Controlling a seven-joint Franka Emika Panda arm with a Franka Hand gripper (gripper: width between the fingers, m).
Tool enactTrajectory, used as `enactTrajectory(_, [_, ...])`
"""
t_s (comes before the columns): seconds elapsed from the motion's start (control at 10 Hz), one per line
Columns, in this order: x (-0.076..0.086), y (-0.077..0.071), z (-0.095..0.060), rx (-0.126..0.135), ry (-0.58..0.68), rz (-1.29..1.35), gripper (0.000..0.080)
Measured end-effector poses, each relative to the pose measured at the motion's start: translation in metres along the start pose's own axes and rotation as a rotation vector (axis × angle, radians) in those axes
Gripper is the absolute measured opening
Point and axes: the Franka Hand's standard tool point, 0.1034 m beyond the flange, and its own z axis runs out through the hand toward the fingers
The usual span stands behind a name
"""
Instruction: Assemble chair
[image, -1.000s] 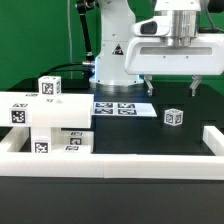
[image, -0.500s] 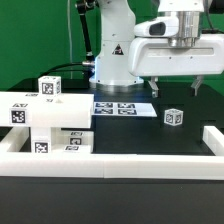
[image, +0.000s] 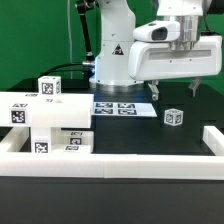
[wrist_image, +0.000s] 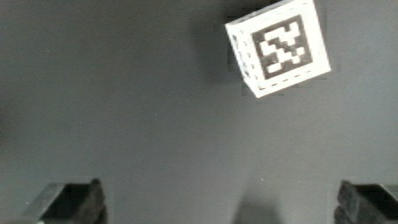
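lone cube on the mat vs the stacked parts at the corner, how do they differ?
The cube is one small block; the stack is several blocks piled together. The cube sits alone on the dark mat at the exterior view's right; the stack sits against the rail at that view's left. The cube shows three tags; the stack shows several. Both are matte white with black-and-white tags, and neither is held.
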Motion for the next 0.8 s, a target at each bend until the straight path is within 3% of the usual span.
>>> enactTrajectory(0.5, [-0.0043, -0.0088, 0.0080, -0.009, -0.037, -0.294, 0.0649])
enactTrajectory(0.8, [-0.0062, -0.0062, 0.0090, -0.012, -0.043, -0.317, 0.0649])
